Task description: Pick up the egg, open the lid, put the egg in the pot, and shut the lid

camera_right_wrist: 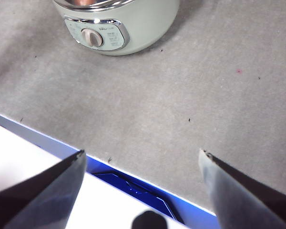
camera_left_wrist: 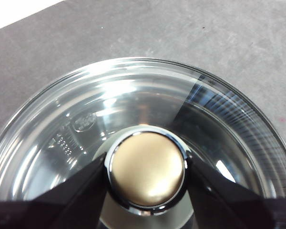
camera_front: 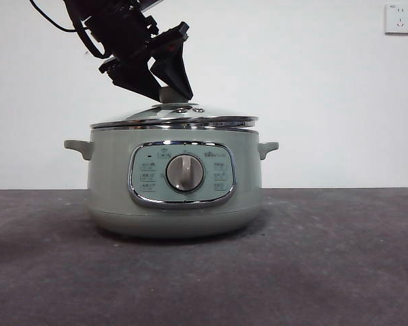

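The pale sage-green pot [camera_front: 173, 204] stands on the grey table, dial facing the front view; it also shows in the right wrist view [camera_right_wrist: 143, 28]. The glass lid [camera_front: 156, 117] lies on the pot, perhaps slightly tilted. My left gripper [camera_front: 168, 92] comes down from the upper left, and its jaws press both sides of the lid's knob [camera_left_wrist: 147, 169]. The lid's glass [camera_left_wrist: 133, 95] fills the left wrist view. My right gripper [camera_right_wrist: 140, 157] is open and empty over the table's front edge, away from the pot. I cannot make out the egg in any view.
A white wall with a socket [camera_front: 399, 18] stands behind the pot. The grey table [camera_front: 326, 272] runs wide on both sides of the pot. A blue edge strip [camera_right_wrist: 133, 183] marks the table's front border under my right gripper.
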